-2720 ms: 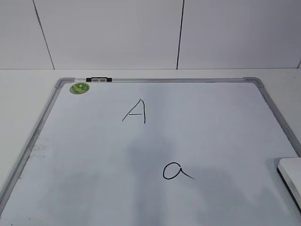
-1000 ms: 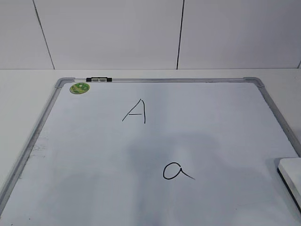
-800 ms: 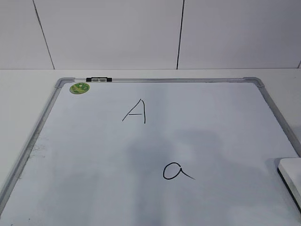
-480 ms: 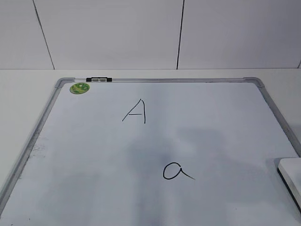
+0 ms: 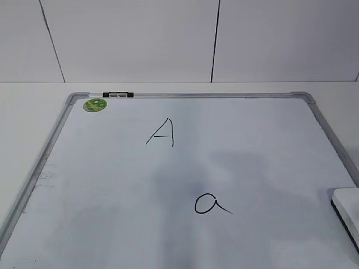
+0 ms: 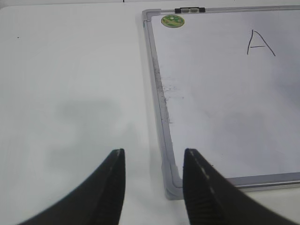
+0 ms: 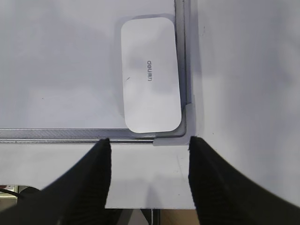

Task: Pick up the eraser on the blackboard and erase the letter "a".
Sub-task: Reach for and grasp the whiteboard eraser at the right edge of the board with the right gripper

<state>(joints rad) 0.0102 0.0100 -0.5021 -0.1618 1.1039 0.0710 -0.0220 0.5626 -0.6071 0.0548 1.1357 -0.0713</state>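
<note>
The right gripper (image 7: 149, 154) stands open and empty just short of the blackboard (image 7: 70, 134) frame; the eraser (image 7: 150, 75) lies ahead in the board's near right corner, long axis pointing away from the jaws. The left gripper (image 6: 152, 161), also open and empty, hovers at the opposite corner, so the right arm is the nearer.

The left gripper (image 6: 152, 161) hangs low with its dark jaws parted and nothing between them; the right gripper (image 7: 149, 149) likewise stands wide apart and empty, pointing downward.
</note>
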